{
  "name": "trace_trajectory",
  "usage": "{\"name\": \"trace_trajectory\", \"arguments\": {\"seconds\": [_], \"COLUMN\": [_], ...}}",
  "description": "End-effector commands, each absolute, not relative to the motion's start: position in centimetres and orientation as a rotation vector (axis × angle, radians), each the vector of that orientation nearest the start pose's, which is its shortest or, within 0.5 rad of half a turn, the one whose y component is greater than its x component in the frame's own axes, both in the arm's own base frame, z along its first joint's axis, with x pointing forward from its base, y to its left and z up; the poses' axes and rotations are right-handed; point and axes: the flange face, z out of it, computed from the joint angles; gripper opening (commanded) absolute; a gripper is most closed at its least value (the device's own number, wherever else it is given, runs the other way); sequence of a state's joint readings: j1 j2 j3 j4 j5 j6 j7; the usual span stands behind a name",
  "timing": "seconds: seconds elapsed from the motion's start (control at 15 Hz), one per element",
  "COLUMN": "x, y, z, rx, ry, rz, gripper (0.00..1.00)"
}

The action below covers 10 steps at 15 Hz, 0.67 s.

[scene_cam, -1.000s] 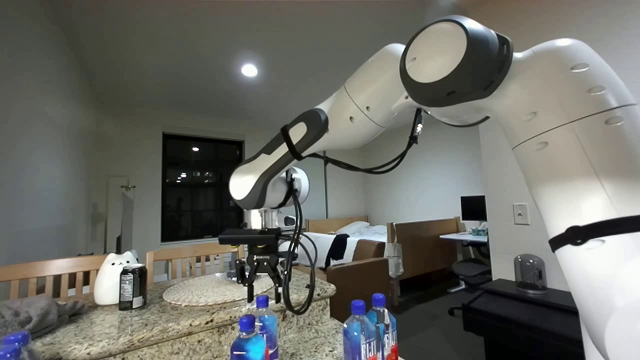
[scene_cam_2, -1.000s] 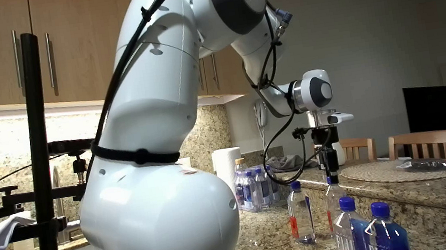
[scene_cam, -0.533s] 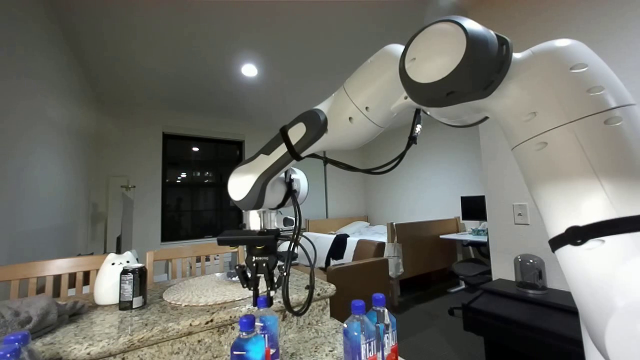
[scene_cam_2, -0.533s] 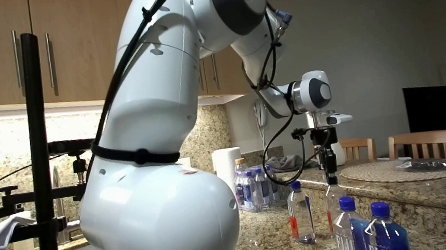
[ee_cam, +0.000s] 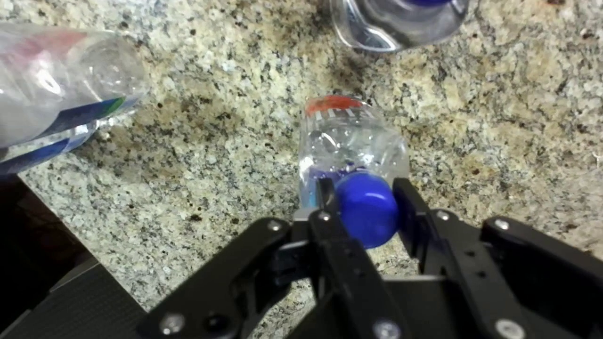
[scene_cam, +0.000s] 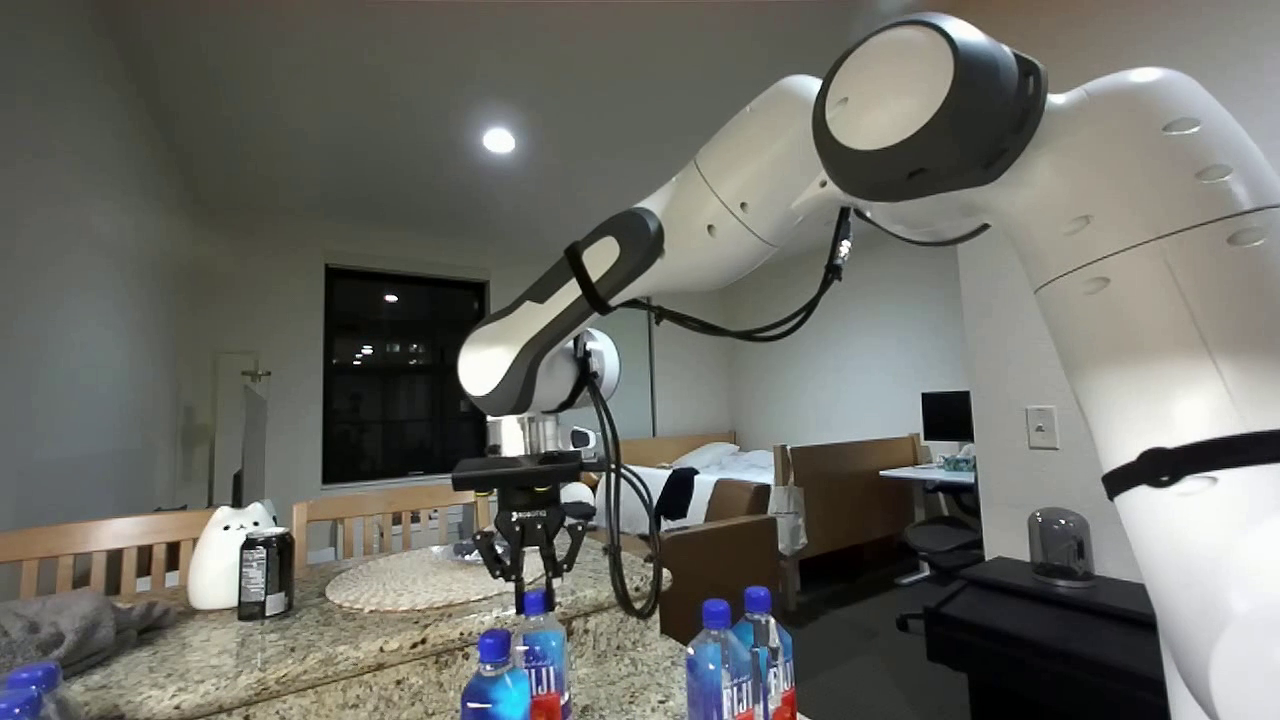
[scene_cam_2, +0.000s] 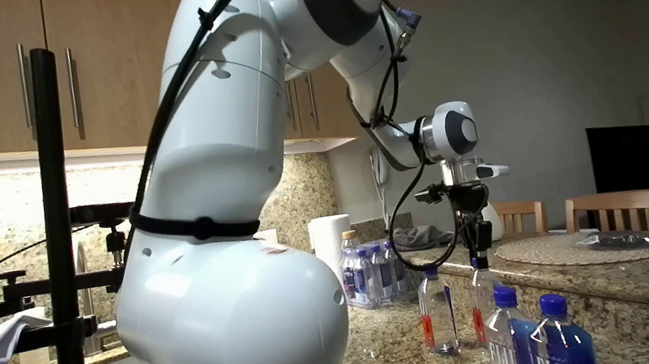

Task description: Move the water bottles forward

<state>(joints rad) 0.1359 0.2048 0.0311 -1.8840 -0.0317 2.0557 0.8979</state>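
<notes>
My gripper (ee_cam: 365, 193) is shut on the blue cap of a clear water bottle (ee_cam: 353, 136), a finger on either side. In both exterior views the gripper (scene_cam: 535, 592) points straight down onto that bottle (scene_cam: 542, 650), which looks upright. Its base is hidden behind a nearer bottle in an exterior view, so I cannot tell whether it touches the counter. More blue-capped water bottles stand close by: a bottle (scene_cam: 495, 690) beside it, and two bottles (scene_cam_2: 510, 340) (scene_cam_2: 560, 342) in front. In the wrist view a bottle (ee_cam: 52, 84) shows at left and another bottle (ee_cam: 395, 26) at the top.
The raised granite ledge (scene_cam_2: 633, 297) runs just beyond the held bottle. On it are a woven mat (scene_cam_2: 563, 251), a black can (scene_cam: 266, 575) and a white cat figure (scene_cam: 222, 560). Several bottles (scene_cam_2: 369, 277) are grouped near a paper towel roll (scene_cam_2: 331, 241).
The fingers have closed on the bottle's cap. Since then gripper and bottle have shifted slightly together, and the bottle has turned so that more of its label shows.
</notes>
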Motion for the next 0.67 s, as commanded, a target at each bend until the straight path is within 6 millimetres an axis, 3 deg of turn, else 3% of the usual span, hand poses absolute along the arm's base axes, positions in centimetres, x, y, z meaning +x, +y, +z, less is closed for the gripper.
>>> {"name": "trace_trajectory", "arguments": {"seconds": [0.0, 0.27, 0.6], "x": [56.5, 54.1, 50.2], "y": [8.9, 8.5, 7.8], "z": [43.2, 46.7, 47.0], "rx": [-3.095, -3.215, -3.208], "ry": [0.879, 0.597, 0.168], "rz": [-0.006, -0.116, -0.045], "gripper": [0.14, 0.14, 0.14]}}
